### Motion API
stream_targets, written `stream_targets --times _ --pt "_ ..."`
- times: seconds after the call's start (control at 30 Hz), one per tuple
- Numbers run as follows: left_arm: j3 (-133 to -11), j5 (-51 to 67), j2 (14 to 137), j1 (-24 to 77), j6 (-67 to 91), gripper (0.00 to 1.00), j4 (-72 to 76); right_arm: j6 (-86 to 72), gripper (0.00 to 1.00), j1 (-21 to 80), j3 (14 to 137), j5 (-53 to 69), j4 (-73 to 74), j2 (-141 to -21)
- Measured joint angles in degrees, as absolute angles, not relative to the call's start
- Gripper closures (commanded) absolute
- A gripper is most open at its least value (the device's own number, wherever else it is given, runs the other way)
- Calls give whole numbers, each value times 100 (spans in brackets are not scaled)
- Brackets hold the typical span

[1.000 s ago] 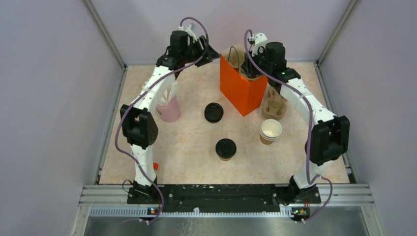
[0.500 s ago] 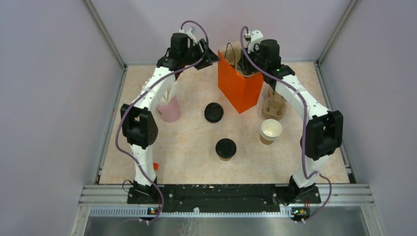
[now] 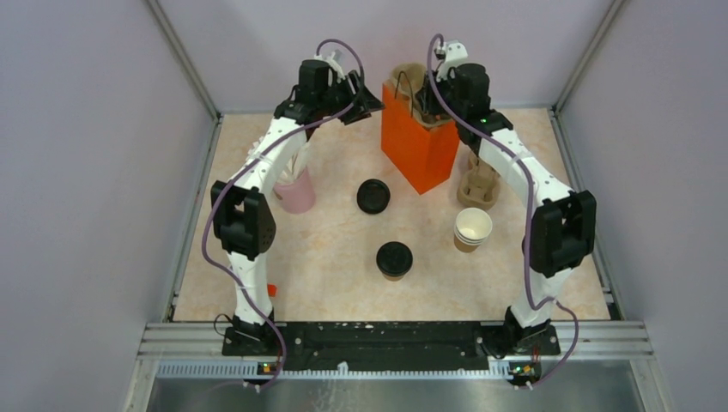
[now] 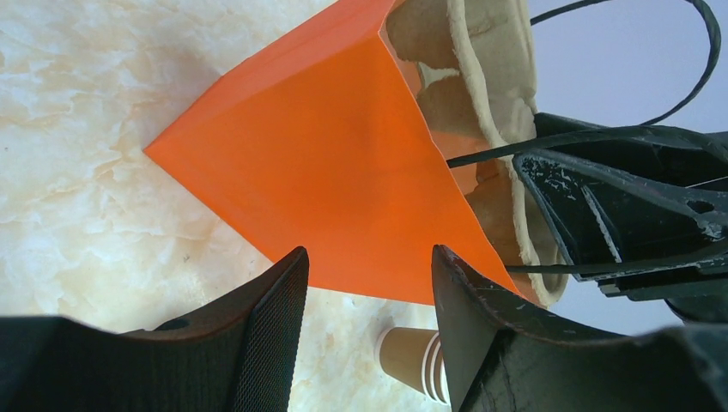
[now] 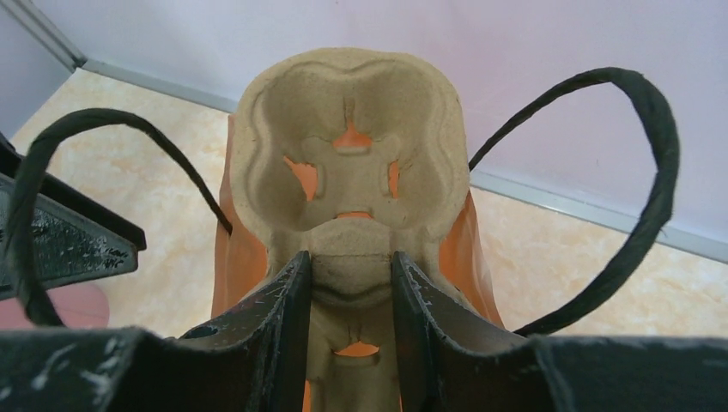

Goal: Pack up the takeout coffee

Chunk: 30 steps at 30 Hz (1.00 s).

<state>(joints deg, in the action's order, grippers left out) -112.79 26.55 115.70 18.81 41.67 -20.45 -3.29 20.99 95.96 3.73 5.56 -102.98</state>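
The takeout coffee (image 3: 394, 259), a brown cup under a black lid, stands alone on the table's near middle. The orange bag (image 3: 421, 150) is upright at the back. A pulp cup carrier (image 5: 352, 146) sticks out of its mouth, and my right gripper (image 5: 350, 262) is shut on the carrier's middle ridge. From above, the carrier (image 3: 406, 79) shows over the bag's top beside that gripper (image 3: 429, 107). My left gripper (image 4: 369, 257) is open just left of the bag (image 4: 326, 172), holding nothing; from above it (image 3: 365, 96) hovers at the bag's upper left corner.
A loose black lid (image 3: 373, 196) lies in front of the bag. A stack of lidless brown cups (image 3: 472, 229) stands at right, with more pulp carriers (image 3: 478, 184) behind it. A pink cup of stirrers (image 3: 294, 190) sits at left. The bag's black handles (image 5: 644, 172) loop round the carrier.
My right gripper has moved back with the carrier, which now shows above the bag's mouth. The bag has shifted slightly. The left arm has barely moved.
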Motion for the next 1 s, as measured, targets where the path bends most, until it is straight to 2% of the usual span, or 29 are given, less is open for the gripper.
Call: stream_targets --times 0.47,1.0 --pt "-11131 2626 11528 1881 4154 39 -2082 30 78 2134 9273 246 215 -10431" --pt "-11076 2587 11404 1881 4047 38 -2128 401 81 2139 9028 392 725 -10350"
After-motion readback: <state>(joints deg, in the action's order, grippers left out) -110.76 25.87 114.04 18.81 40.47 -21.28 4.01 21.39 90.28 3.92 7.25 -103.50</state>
